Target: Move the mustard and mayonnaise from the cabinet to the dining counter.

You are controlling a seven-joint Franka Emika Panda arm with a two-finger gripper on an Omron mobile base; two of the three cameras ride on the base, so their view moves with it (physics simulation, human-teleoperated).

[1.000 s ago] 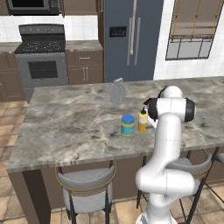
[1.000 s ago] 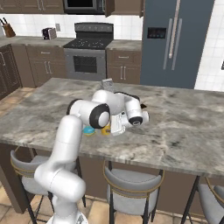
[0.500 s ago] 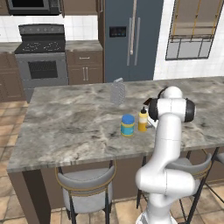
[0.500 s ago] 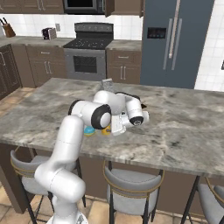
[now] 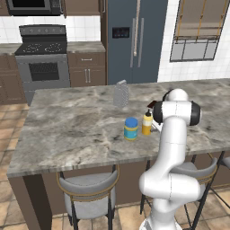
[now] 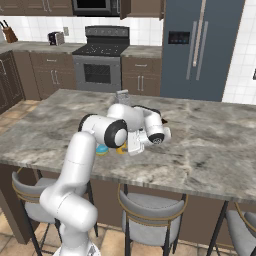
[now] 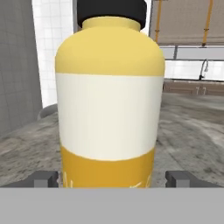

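Dark fingertips (image 7: 43, 178) of your claw (image 7: 111, 179) stand wide apart on either side of the mustard (image 7: 110, 98), with a gap on both sides; nothing is gripped. You see the mustard (image 5: 147, 122) upright on the marble tabletop (image 5: 67, 130) of the dining counter, just beside the mayonnaise (image 5: 130, 129), which stands to its left. A grey grater (image 5: 120, 94) stands farther back. Three stools (image 5: 88, 194) sit at the near edge.

Both base views look forward and down from behind arm, left and right, sharing counter (image 5: 67, 130) (stove beyond). Hand view sits close against mustard (image 7: 109, 100).
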